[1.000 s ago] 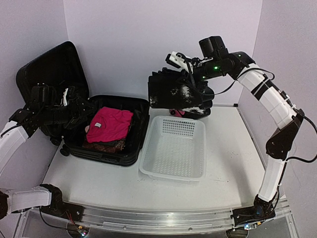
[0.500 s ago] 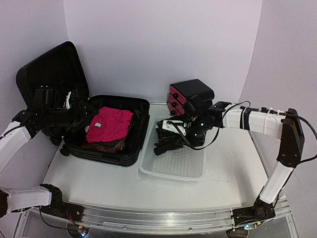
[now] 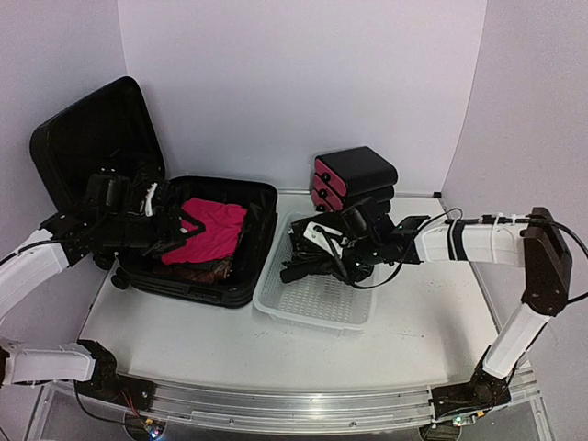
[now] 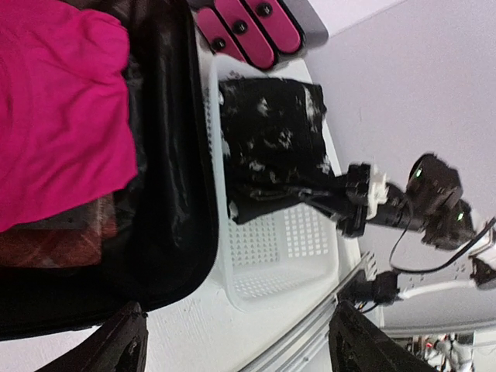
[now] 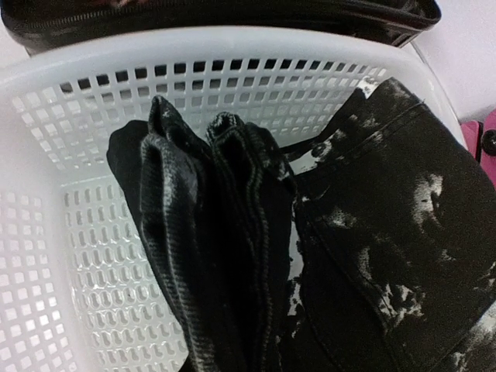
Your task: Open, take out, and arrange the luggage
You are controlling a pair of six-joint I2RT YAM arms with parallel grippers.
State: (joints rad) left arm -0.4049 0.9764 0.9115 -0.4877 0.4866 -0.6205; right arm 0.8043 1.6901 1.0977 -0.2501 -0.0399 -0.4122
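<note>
My left gripper [image 3: 184, 231] hangs with its jaws spread wide and nothing between them. The suitcase [image 3: 197, 292] lies open directly beneath it, with the lid standing up behind the gripper, toward the back wall. A folded pink shirt [image 4: 54, 108] sits straight below the fingers, on top of a dark red checked cloth [image 4: 54, 244] that shows at the shirt's edge.

My right gripper [image 4: 314, 200] is clamped tight on a folded black garment [image 5: 387, 232] flecked with white. The fabric bunches where the jaws pinch it. Under this gripper is the white mesh basket [image 5: 194, 43], and the garment sits within its walls. I cannot tell whether it touches the bottom.

Just beyond the right gripper stands a stack of black boxes with pink drawer fronts [image 3: 354, 175]. The basket is just beside the suitcase on the table [image 3: 230, 340], under my right gripper.
</note>
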